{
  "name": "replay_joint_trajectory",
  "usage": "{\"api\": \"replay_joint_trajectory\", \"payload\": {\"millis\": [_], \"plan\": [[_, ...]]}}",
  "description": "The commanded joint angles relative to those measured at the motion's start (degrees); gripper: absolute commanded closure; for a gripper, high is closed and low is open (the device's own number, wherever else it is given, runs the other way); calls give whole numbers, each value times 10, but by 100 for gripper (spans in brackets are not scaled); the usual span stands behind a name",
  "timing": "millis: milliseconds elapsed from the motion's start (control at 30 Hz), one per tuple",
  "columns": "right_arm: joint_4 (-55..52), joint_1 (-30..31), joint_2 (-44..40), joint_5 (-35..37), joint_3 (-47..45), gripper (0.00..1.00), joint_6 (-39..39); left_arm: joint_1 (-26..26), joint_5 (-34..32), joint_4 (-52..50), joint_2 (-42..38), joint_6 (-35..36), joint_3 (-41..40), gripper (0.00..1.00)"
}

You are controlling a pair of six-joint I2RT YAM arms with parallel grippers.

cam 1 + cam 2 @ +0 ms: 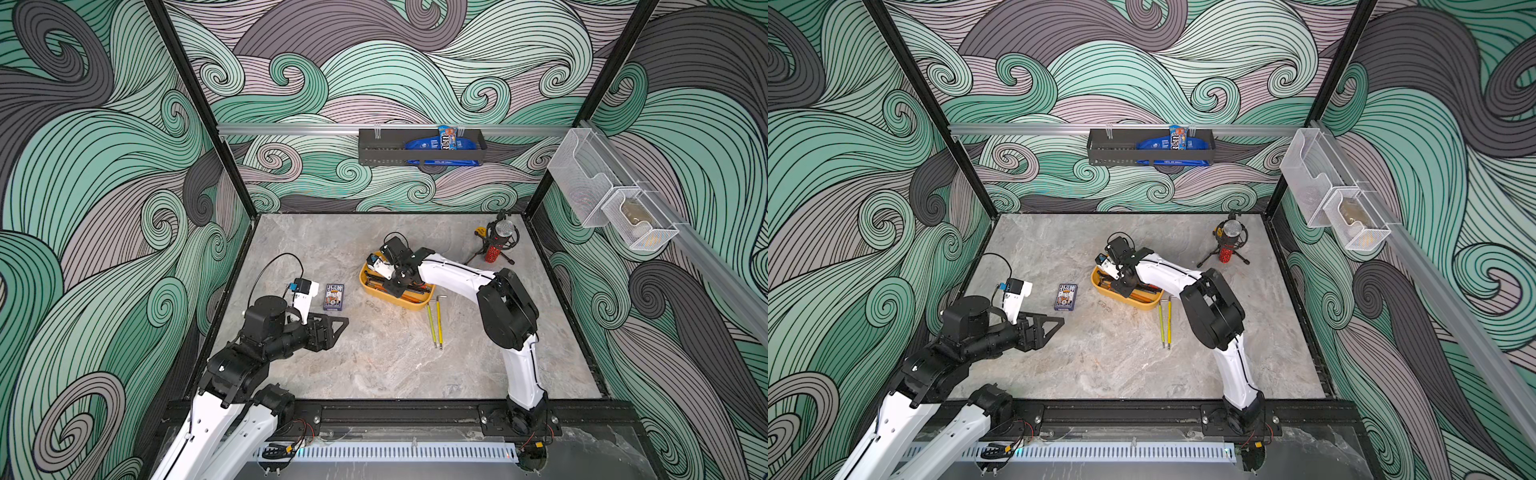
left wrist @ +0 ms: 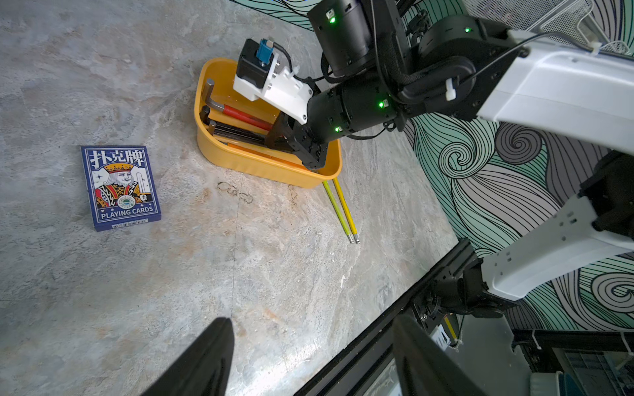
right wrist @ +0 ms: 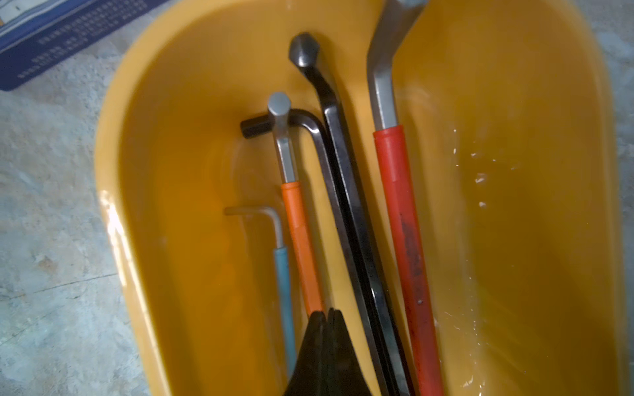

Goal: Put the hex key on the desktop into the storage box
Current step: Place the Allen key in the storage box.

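Note:
The yellow storage box (image 1: 409, 305) (image 1: 1138, 305) sits mid-desktop and holds several hex keys: a red-sleeved one (image 3: 401, 223), an orange-sleeved one (image 3: 298, 223), a blue-sleeved one (image 3: 283, 281) and black ones (image 3: 339, 171). My right gripper (image 3: 326, 312) (image 2: 271, 139) is down inside the box, shut and holding nothing, its tips just above the orange key. A lime-green-sleeved and a yellow-sleeved hex key (image 1: 436, 324) (image 1: 1165, 324) (image 2: 339, 212) lie side by side on the desktop (image 1: 374, 365), just in front of the box. My left gripper (image 1: 345, 321) (image 2: 308, 320) hovers open and empty at the left.
A blue pack of playing cards (image 1: 333, 296) (image 2: 120, 187) lies left of the box. A red microphone on a tripod (image 1: 496, 243) stands at the back right. A black wall rack (image 1: 419, 145) and white mesh baskets (image 1: 611, 199) hang on the walls. A black frame rail (image 1: 395, 411) runs along the front edge.

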Motion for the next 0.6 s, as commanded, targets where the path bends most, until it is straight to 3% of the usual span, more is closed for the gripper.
{"api": "replay_joint_trajectory", "payload": {"millis": [0, 433, 567], "plan": [[18, 5, 12, 12, -5, 100, -9, -2, 9, -6, 4, 12, 17, 24], [17, 4, -5, 48, 27, 100, 62, -2, 6, -2, 3, 8, 15, 24], [24, -6, -44, 60, 32, 91, 112, -3, 3, -1, 5, 8, 16, 24]]}}
